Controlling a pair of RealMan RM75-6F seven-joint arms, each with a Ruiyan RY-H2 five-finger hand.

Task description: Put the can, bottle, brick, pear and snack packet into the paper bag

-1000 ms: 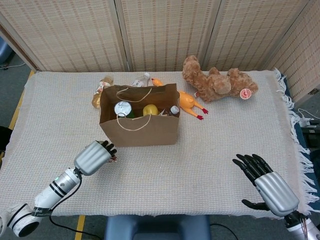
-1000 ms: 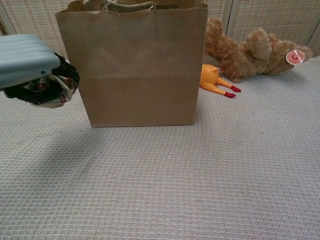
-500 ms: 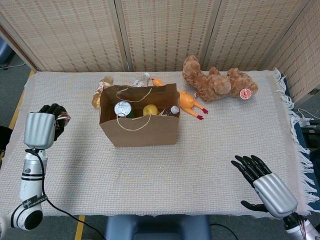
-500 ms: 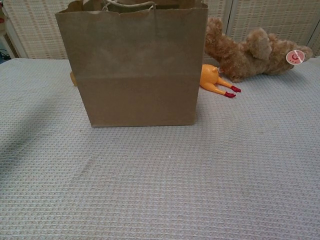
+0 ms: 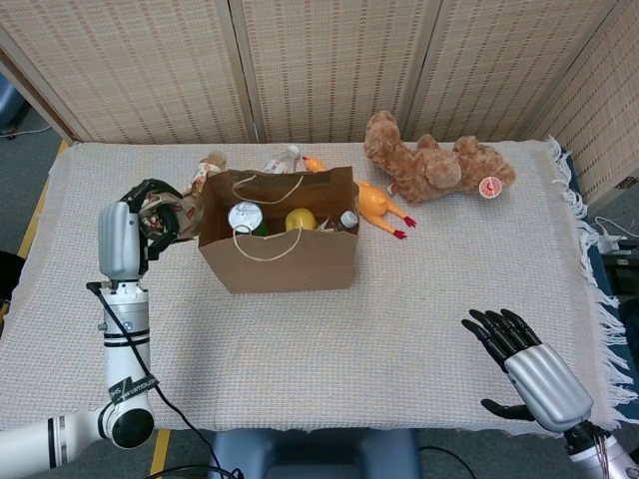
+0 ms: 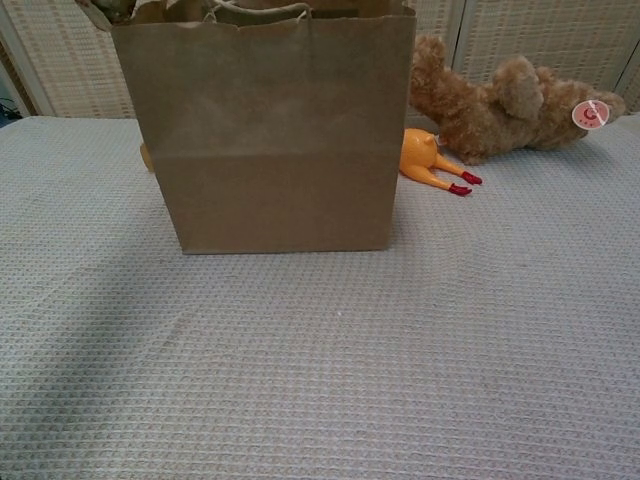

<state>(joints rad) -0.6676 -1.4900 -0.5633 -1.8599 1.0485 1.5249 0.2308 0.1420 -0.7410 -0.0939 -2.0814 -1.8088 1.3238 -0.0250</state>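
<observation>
At centre-left of the tabletop (image 5: 419,299), a brown paper bag (image 5: 285,259) stands upright with its mouth open. Inside it, the head view shows a can (image 5: 245,217) at the 9 o'clock side, a yellow-green pear (image 5: 301,219) at the middle, and a bottle (image 5: 347,221) top at 3 o'clock; the brick cannot be made out. The left hand (image 5: 135,228) is raised at 9 o'clock of the bag, just beside its left wall, its fingers curled around the crumpled snack packet (image 5: 160,214), which is held above the cloth and outside the bag. The right hand (image 5: 524,354) hovers at 4 o'clock, well apart from the bag, fingers spread and holding nothing. A rubber chicken (image 5: 374,205) lies just beside the bag at 2 o'clock, and a teddy bear (image 5: 429,165) lies beyond it. Two bottles behind the bag at 11 to 12 o'clock are partly hidden.
</observation>
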